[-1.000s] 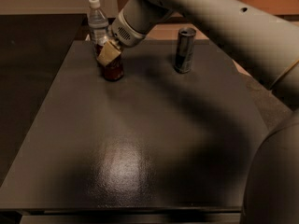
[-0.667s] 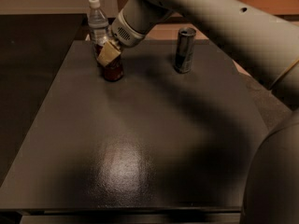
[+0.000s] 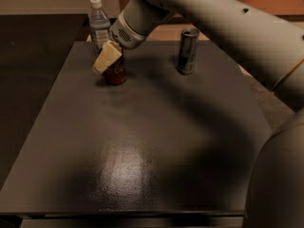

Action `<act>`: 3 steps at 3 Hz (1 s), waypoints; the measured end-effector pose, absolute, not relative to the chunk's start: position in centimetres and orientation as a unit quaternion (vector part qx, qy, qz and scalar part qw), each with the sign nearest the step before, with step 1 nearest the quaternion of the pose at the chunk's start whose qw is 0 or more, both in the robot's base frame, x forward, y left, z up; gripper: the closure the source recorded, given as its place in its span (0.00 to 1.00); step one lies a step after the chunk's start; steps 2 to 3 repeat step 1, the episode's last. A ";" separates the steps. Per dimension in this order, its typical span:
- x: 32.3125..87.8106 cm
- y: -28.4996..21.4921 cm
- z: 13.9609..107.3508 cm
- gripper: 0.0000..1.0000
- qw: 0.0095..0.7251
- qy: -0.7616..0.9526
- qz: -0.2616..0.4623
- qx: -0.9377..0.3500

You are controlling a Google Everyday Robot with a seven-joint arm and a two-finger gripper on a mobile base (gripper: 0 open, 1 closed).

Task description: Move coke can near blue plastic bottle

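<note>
Nearest, the table (image 3: 142,175) is a dark slab with a dull patch of glare on its bare front part, well short of the fingers (image 3: 106,57). The robot's grey body fills the lower right corner, on the near side of the fingers and far off to the right.

Further back, toward the table's far left part, the gripper (image 3: 110,61) hangs at the end of the arm (image 3: 213,18), which comes down from the upper right. Its fingers are open around the upper part of the coke can (image 3: 117,74). One cream finger lies slanted against the can's top and left shoulder; the other is hidden behind the can. The can is directly under the fingers and stands upright with its base on the table. Its red side and a bit of white script show below the finger. Its top is covered, so what is in it cannot be told.

To the right of the fingers and a little farther back, well apart from them, a slim can (image 3: 187,51) stands upright. Its top is too small to tell whether it is open.

Farthest, just behind the fingers and slightly to their left, the bottle (image 3: 99,28) stands upright at the back edge. It is near the coke can but not touching it. It is clear, with its white cap on; whether it holds water cannot be told.
</note>
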State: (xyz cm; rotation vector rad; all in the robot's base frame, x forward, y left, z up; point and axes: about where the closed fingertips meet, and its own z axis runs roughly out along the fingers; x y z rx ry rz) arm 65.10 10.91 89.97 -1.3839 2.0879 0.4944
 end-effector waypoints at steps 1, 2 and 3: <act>65.1 10.9 90.0 0.00 0.290 0.783 0.185 -0.519; 65.1 10.9 90.0 0.00 0.290 0.783 0.185 -0.519; 65.1 10.9 90.0 0.00 0.290 0.783 0.185 -0.519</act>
